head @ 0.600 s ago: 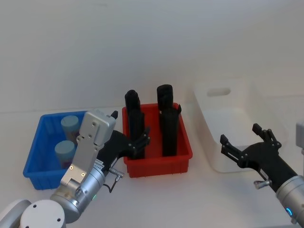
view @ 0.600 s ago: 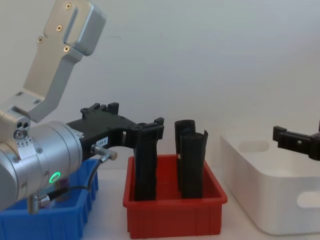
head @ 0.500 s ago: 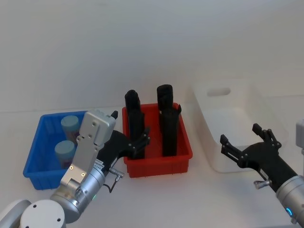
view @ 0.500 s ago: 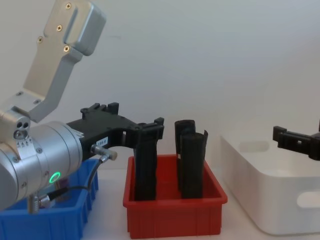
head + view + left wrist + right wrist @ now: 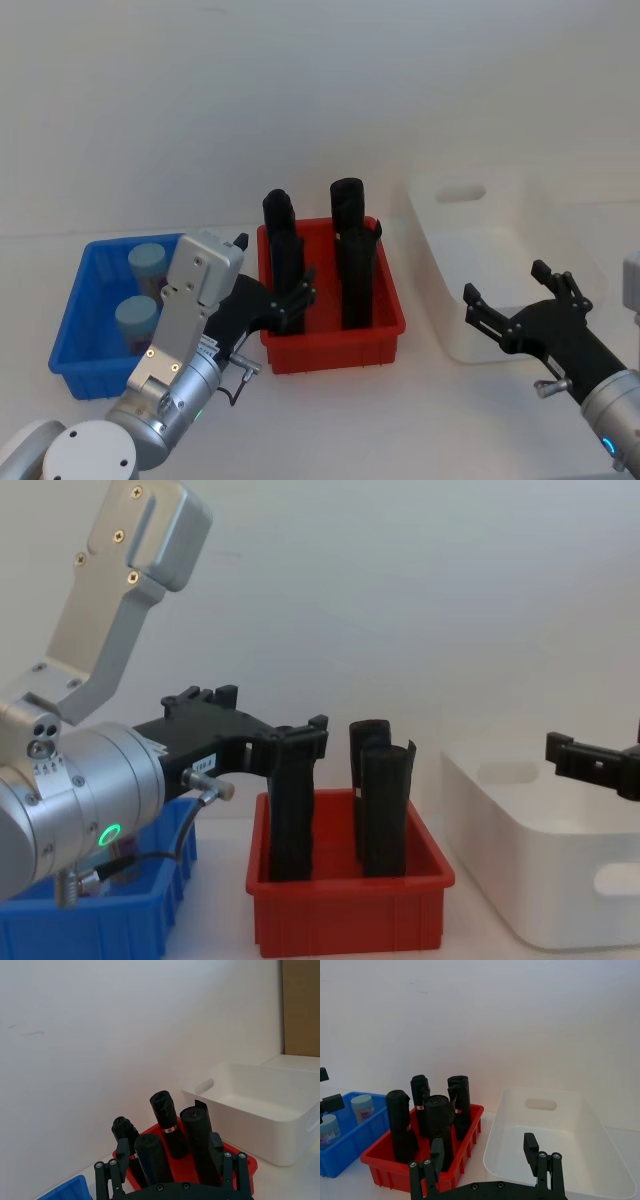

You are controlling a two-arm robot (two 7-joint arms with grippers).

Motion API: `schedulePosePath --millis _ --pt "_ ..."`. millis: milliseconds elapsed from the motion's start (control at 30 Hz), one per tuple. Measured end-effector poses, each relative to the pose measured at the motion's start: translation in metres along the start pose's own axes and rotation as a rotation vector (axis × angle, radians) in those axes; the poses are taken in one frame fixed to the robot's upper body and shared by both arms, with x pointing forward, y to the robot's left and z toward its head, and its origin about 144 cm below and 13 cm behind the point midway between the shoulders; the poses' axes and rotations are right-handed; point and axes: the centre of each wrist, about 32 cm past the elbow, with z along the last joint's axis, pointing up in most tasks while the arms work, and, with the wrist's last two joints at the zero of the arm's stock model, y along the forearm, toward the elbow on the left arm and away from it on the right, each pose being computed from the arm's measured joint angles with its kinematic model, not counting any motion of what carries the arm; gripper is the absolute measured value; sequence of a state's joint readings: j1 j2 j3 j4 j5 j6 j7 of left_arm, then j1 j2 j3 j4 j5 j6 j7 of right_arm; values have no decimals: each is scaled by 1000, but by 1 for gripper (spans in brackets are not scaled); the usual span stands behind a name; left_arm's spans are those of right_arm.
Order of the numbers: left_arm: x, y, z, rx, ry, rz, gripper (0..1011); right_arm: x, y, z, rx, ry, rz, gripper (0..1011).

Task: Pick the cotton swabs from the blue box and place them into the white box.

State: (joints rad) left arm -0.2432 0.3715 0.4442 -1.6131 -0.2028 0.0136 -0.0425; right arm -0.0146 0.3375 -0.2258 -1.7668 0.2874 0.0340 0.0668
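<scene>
Basically nothing moved: left gripper [image 5: 169,1152] spread apart, cotton swabs [image 5: 136,318] untouched to its left; right gripper [image 5: 484,1146] spread too; pick unstarted.

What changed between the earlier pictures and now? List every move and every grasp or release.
Nothing has visibly changed. The left gripper hangs open at the red plastic bin's near left corner. The right gripper hangs open before the large white plastic tub. The two clear teal-lidded cotton swab jars stand in the low bright blue plastic bin as before.
</scene>
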Motion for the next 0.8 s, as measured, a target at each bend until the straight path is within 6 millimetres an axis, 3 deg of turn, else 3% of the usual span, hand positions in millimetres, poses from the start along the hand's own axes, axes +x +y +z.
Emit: schedulePosePath --millis 800 --pt "0 0 0 0 0 0 1003 0 0 0 0 0 0 1002"
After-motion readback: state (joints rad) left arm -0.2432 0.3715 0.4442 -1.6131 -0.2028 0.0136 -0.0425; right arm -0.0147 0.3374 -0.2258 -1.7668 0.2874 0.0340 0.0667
